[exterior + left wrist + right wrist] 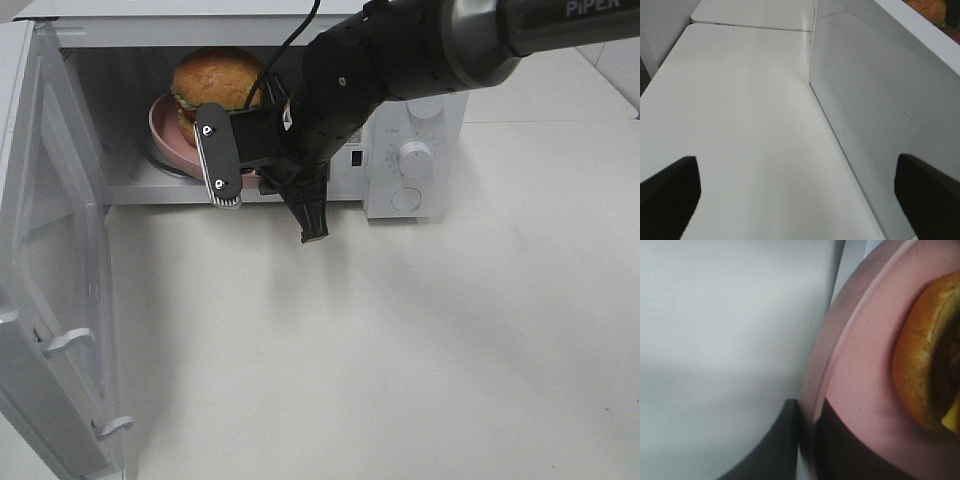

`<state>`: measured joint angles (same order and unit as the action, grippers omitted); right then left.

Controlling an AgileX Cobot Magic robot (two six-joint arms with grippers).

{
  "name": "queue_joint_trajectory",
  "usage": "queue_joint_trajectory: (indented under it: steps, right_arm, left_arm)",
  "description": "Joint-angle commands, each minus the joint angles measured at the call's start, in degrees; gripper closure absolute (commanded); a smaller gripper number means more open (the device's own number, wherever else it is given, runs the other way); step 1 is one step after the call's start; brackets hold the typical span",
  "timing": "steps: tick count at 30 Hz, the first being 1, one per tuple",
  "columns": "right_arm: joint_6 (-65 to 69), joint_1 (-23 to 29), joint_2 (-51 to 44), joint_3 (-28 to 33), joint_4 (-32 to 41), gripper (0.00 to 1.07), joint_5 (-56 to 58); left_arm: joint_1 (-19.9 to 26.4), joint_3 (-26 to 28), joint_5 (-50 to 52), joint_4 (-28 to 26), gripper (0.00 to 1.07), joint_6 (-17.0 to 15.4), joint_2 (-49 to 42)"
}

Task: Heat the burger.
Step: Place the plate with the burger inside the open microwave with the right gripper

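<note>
Burger [215, 80] location: inside the cavity of the white microwave [420, 110], seated on a pink plate [160, 125] that is wider than the bun. Bun top is glossy and golden-brown. Yellow cheese shows at the burger's edge in the right wrist view.

Microwave door [50, 280] stands swung wide open at the left of the high view. Control knobs [415, 157] are on the panel right of the cavity.

Right gripper [807, 440]: reaches in at the cavity mouth, with its dark fingers pinched closed on the near rim of the pink plate, one on each side of the rim.

Left gripper [799, 200]: jaws spread wide with nothing between them, held over the white table [400, 350] just beside the outer face of the open door. It is not seen in the high view.
</note>
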<state>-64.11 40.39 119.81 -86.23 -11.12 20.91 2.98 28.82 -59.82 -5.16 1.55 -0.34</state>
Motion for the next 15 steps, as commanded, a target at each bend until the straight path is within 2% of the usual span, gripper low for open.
queue_joint_trajectory:
  steps: [1, 11, 15]
  right_arm:
    - [1.72, -0.34, 1.43, -4.30, -1.03, 1.07, -1.66]
    - [3.09, -0.34, 7.28, -13.12, -1.26, 1.07, 1.72]
    - [4.87, -0.34, 9.17, -16.16, -4.07, 1.06, 2.98]
  left_arm:
    - [0.00, -0.17, 0.57, 0.06, 0.09, -0.34, -1.03]
    - [0.00, -0.17, 0.57, 0.06, 0.09, -0.34, -1.03]
    - [0.00, -0.17, 0.57, 0.06, 0.09, -0.34, -1.03]
